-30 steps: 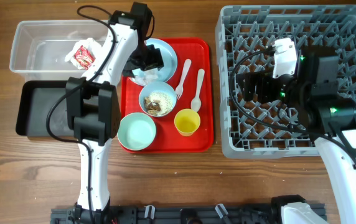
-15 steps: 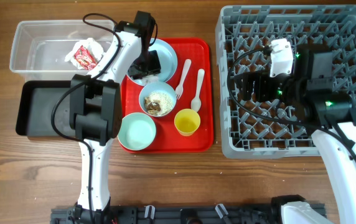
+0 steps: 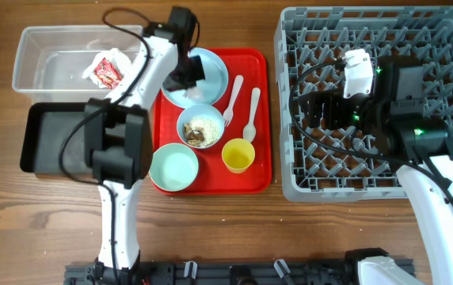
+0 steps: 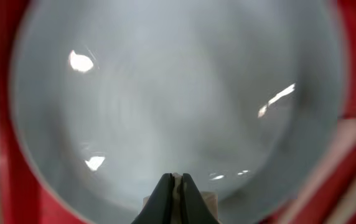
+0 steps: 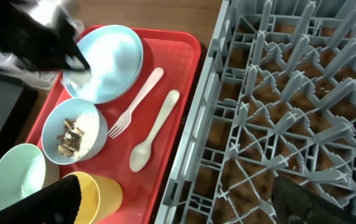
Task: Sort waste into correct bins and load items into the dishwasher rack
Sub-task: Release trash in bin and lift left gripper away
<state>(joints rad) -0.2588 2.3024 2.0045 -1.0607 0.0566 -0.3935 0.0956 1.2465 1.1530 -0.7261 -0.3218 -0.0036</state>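
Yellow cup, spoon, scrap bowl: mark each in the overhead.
yellow cup [image 3: 237, 156]: overhead view, inside bottom of the cup.
spoon [image 3: 253, 109]: overhead view, middle of the handle.
scrap bowl [image 3: 184, 127]: overhead view, bare left inner wall.

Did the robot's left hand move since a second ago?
Yes, a little. In the overhead view the left gripper has drawn away from the bowl of food scraps, toward the red tray's far edge.
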